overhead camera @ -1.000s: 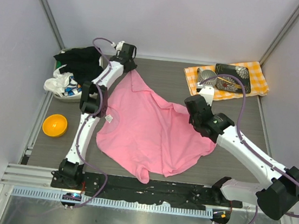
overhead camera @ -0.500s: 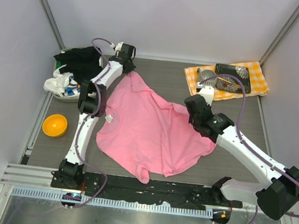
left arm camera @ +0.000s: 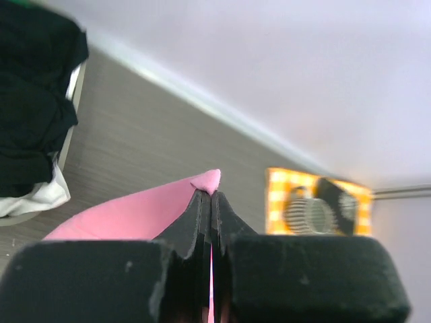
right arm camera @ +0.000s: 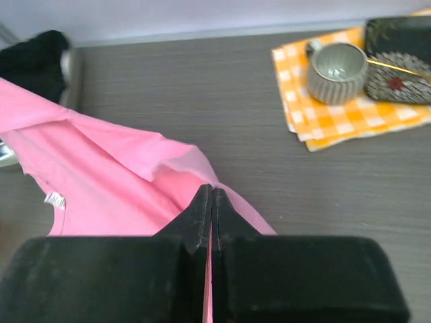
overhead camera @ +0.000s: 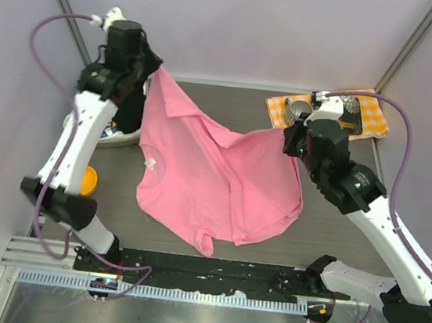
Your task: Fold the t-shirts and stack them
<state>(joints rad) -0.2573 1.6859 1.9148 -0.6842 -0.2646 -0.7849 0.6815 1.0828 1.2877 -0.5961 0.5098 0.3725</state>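
No text, brand or number could be read in any view. The small white neck tag (overhead camera: pixel 151 163) on the pink t-shirt (overhead camera: pixel 220 190), left of centre in the top view, was too small to make out.

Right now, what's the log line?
left gripper: shut on pink t-shirt | right gripper: shut on it | shirt: hanging between them, lower part on table

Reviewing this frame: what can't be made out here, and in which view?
Top view: the orange bowl is mostly behind the left arm.
Top view: the clothes pile beside it is largely covered by that arm, so the garments can't be counted.
Left wrist view: the fingers of the left gripper hide most of the pink t-shirt.
Right wrist view: the dark tray is cut off by the right edge.
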